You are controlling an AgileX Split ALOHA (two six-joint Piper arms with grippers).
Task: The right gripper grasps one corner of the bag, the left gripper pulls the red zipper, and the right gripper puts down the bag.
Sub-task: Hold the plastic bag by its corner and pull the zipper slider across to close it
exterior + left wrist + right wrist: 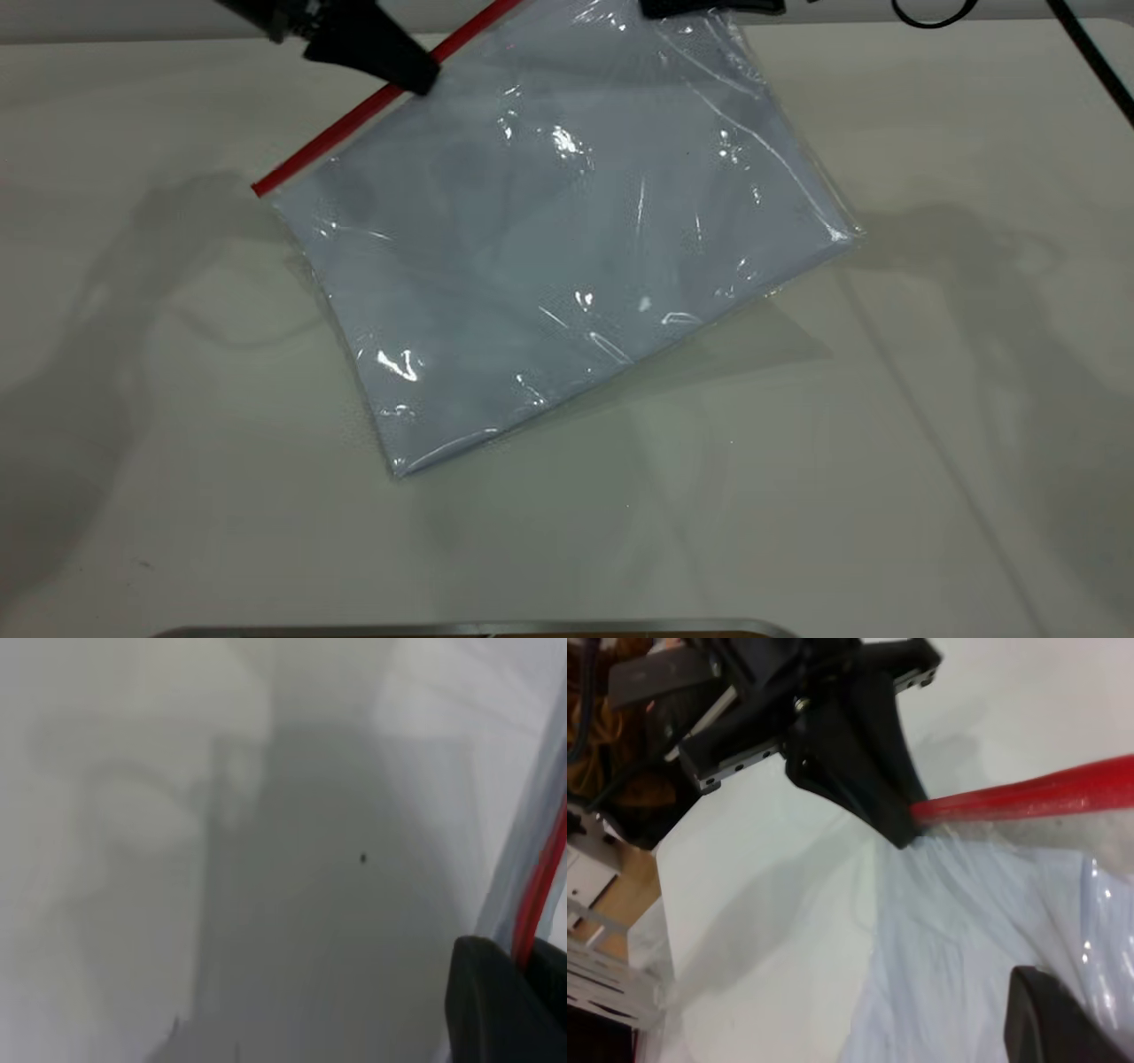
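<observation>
My work area contains one bag [567, 257], with one red zipper [354, 115] along its edge. Two grippers are mine: one left gripper [416, 75], one right gripper [709, 7]. One table [886, 443].

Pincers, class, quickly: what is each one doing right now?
Left pincer: closed on the red zipper.
Right pincer: at the top corner of the lifted bag; grip cannot be told.
</observation>
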